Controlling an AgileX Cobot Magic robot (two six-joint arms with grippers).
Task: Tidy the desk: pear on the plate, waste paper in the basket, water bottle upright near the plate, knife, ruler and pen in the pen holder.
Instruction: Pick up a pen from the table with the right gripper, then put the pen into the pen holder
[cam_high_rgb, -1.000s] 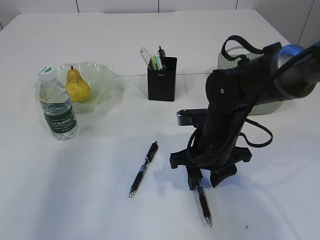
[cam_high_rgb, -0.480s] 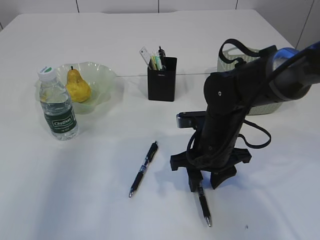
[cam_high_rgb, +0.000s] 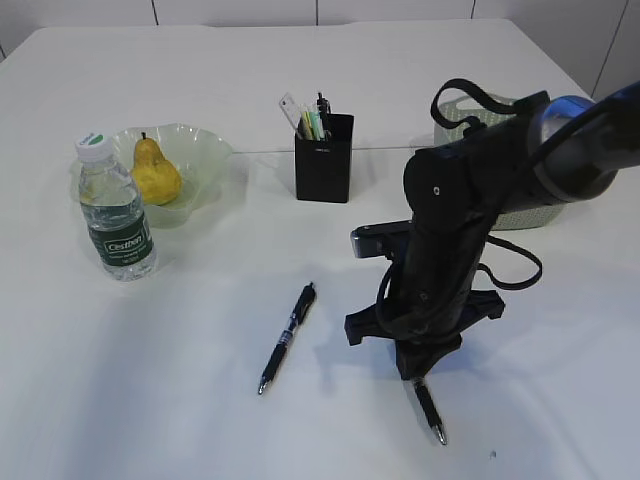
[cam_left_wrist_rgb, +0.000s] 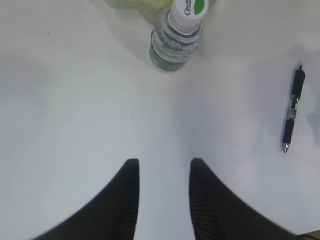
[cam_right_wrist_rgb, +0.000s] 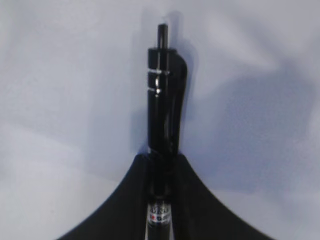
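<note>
While the exterior view takes in the whole table, it hides the fingertips of the right claw behind the black arm; only the lower end of a pen sticks out below the claw toward the near edge, its tip on or just above the table. To the claw's left lies a second pen, flat and apart from it. Farther back and left of the claw stand the pen holder, with ruler and other items already in it, the plate with the pear on it, and the upright water bottle touching or just beside the plate. The basket sits behind the arm

From the left wrist view, the left claw hangs over bare table with its fingers apart, holding nothing; the water bottle is ahead of it, seen from above, and the second pen lies ahead to its right

Only the right wrist view settles the grip: the two fingers are clamped together on the pen's barrel, and its clip end points straight ahead of the fingertips over the white surface
</note>
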